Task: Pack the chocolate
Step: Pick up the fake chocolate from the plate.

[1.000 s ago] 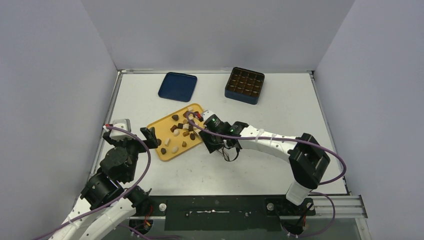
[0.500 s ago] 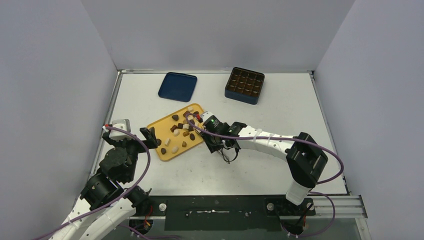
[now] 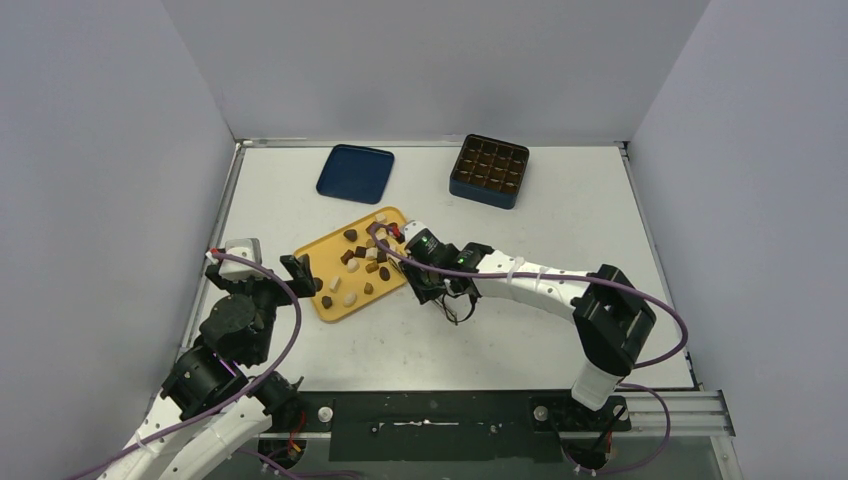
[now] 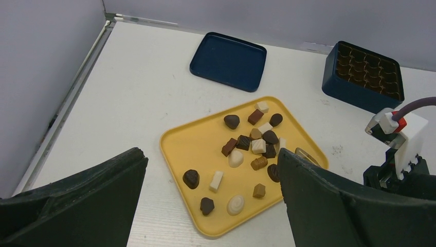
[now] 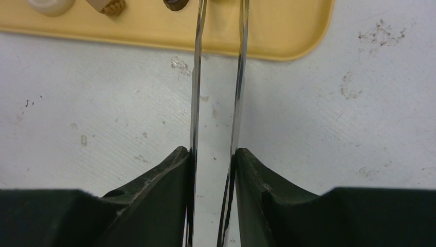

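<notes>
While the left end effector (image 4: 210, 153) gapes wide before the yellow tray (image 4: 185, 149) of chocolate (image 4: 257, 145), the right end effector (image 5: 222, 15) pokes close-set blades over its rim (grip cannot be told).

Left pincer (image 4: 211, 154) hangs spread wide. Right arm (image 3: 540, 285) reaches leftward; right pincer (image 5: 222, 15) sits low, blades narrowly parted, tips hidden.

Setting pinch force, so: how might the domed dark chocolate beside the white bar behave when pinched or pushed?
The dark chocolate looks domed and smooth, so a narrow pinch may squeeze it out sideways. It is tiny, so probably very light, and would likely slide on the glossy yellow tray if nudged. It seems to sit flat, so rolling looks unlikely.
</notes>
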### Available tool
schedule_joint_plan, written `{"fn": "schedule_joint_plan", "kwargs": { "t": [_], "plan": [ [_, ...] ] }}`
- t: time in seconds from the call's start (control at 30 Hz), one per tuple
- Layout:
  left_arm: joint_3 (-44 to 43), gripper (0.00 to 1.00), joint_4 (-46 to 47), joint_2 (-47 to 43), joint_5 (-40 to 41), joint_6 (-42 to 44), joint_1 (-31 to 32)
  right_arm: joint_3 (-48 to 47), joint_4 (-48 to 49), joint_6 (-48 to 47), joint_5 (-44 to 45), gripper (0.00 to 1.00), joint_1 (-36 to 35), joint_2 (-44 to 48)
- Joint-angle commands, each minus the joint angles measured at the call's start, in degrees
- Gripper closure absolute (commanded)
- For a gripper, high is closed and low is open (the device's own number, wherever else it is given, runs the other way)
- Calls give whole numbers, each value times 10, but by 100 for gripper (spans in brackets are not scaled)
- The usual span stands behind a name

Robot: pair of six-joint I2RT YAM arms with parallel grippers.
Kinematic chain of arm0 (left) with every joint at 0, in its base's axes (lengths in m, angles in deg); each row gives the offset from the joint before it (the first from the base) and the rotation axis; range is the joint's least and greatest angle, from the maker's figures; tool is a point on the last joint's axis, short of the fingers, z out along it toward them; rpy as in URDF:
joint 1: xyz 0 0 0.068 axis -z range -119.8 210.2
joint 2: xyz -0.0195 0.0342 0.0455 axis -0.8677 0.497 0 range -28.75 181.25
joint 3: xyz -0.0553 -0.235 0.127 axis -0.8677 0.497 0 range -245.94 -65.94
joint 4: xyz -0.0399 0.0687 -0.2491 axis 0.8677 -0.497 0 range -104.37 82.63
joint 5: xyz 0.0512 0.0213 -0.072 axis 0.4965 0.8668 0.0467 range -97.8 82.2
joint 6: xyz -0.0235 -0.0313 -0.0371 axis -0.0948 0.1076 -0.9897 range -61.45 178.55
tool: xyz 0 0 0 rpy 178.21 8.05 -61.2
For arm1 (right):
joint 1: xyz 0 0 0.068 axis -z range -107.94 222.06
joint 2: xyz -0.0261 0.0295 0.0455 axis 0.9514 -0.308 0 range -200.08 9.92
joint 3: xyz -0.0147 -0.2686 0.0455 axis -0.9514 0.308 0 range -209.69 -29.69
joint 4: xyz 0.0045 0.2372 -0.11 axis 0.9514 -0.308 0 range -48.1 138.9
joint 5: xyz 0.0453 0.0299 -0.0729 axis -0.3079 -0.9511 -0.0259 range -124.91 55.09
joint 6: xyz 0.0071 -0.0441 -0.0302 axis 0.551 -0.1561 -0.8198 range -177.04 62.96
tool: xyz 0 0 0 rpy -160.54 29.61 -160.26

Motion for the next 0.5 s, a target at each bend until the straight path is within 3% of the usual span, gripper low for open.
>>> {"fn": "schedule_joint_plan", "kwargs": {
  "t": [0.0, 0.47],
  "plan": [
    [-3, 3, 17, 2, 1, 7, -2, -28, 18, 15, 15, 74, -4, 31],
    [3, 3, 37, 7, -14, 18, -5, -50, -11, 8, 38, 77, 1, 67]
  ]
}}
